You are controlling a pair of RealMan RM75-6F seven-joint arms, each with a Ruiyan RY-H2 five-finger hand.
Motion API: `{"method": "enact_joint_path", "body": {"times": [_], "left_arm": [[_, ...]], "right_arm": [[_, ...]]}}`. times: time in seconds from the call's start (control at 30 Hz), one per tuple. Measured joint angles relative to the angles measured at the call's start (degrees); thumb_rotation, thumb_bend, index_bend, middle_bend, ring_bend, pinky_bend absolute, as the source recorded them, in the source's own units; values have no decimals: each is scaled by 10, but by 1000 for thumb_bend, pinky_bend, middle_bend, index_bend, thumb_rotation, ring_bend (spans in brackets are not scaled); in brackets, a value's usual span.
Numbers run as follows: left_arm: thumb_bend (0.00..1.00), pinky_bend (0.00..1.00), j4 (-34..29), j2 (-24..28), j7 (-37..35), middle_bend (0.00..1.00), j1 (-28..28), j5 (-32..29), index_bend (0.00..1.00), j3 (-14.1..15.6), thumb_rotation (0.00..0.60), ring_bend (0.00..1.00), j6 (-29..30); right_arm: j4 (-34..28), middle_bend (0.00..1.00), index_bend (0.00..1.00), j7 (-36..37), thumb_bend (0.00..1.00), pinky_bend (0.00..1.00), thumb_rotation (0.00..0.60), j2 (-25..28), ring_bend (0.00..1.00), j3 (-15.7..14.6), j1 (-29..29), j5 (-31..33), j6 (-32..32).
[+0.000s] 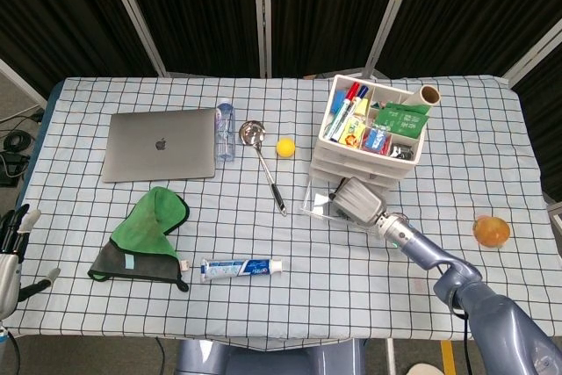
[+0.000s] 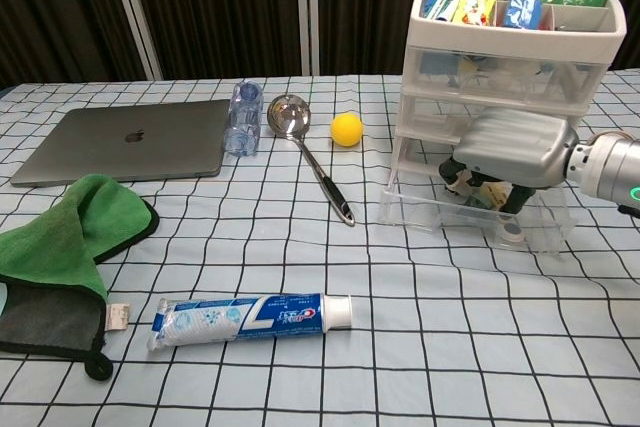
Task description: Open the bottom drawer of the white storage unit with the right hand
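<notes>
Bottom drawer (image 2: 470, 209) of the white storage unit (image 2: 510, 67) sits pulled partway out; your right hand (image 2: 512, 149) curls its fingers down into it. Light, brittle-looking clear plastic: pull evenly by the front lip.

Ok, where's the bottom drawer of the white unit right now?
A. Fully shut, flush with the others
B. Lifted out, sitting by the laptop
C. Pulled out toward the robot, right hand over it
C: the bottom drawer juts out in front of the white storage unit, with the right hand over it.
</notes>
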Motion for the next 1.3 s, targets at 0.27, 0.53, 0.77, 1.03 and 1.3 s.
{"method": "enact_joint_path", "body": {"times": [0.27,0.53,0.77,1.03,1.3], "left_arm": [[0,0,0,0,1,0,0,-1,0,0,600,0,-1],[0,0,0,1,0,0,0,-2,0,0,600,0,-2],[0,0,-1,1,-1,0,0,-1,0,1,600,0,0],[0,0,-2,1,0,0,1,2,0,2,600,0,1],[0,0,-4,2,0,0,2,6,0,3,600,0,6]], "right_arm": [[1,1000,639,-6,144,900,600,-2,1000,2,-3,1,4],[-10,1000,668,-15,150,900,600,6,1000,6,-3,3,12],[-26,1000,666,-27,151,900,600,17,1000,8,-5,5,14],[-53,1000,666,-45,157,900,600,35,1000,13,-6,5,27],[-100,1000,668,-70,158,900,600,62,1000,19,-9,6,40]]}}
